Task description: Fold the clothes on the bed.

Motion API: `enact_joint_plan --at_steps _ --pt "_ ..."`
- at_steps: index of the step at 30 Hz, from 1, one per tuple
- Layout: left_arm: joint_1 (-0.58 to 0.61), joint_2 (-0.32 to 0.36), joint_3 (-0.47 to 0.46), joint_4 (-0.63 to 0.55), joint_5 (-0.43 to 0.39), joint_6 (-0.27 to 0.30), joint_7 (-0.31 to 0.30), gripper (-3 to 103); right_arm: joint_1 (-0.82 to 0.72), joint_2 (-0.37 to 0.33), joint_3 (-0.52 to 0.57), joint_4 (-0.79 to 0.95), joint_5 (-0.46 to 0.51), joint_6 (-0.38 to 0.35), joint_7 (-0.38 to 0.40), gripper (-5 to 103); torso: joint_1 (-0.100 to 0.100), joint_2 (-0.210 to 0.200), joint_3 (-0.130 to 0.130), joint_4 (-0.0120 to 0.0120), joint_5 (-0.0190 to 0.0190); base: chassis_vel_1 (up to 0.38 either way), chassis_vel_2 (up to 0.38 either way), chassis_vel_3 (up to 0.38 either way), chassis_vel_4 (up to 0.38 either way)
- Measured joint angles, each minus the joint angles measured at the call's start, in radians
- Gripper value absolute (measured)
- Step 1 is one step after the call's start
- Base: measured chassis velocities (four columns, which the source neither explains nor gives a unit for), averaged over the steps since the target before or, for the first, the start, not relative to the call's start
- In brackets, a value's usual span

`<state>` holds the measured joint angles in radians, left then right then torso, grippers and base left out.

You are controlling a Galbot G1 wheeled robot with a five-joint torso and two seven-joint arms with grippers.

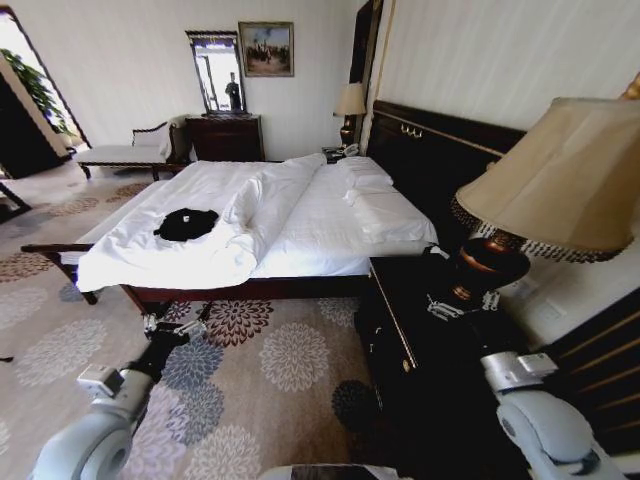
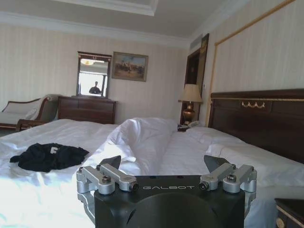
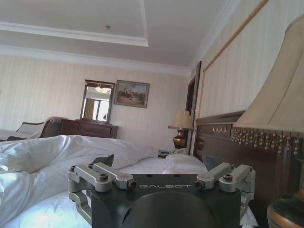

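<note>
The clothes, a crumpled black T-shirt [image 1: 186,224], lie on the white duvet near the left foot corner of the bed [image 1: 330,225]. In the left wrist view the T-shirt [image 2: 47,156] shows a scrap of white print and sits well beyond my left gripper [image 2: 162,164], which is open and holds nothing. In the head view that left gripper [image 1: 172,328] hangs over the carpet just short of the bed's foot. My right gripper [image 1: 460,303] is over the dark nightstand beside the lamp base; in its wrist view the right gripper [image 3: 157,162] is open and holds nothing.
A dark nightstand [image 1: 400,330] with a large fringed lamp [image 1: 560,180] stands close on my right. The dark headboard [image 1: 440,150] runs along the right wall. A bench [image 1: 125,152] and a dresser [image 1: 225,137] with a mirror stand at the far wall. Patterned carpet [image 1: 270,370] lies between me and the bed.
</note>
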<state>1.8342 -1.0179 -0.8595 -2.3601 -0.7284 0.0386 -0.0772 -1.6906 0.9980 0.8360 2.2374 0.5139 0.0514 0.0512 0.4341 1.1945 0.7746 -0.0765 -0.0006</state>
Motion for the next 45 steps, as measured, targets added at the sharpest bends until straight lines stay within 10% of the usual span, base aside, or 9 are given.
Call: enact_joint_plan --at_steps 45 --pt "-0.061 -0.086 0.026 -0.035 0.162 0.015 -0.066 99 -0.110 0.206 -0.048 0.025 -0.167 0.044 0.008 100 0.000 0.000 0.000 -0.0004 -0.0001 0.000 0.000 0.000 0.000"
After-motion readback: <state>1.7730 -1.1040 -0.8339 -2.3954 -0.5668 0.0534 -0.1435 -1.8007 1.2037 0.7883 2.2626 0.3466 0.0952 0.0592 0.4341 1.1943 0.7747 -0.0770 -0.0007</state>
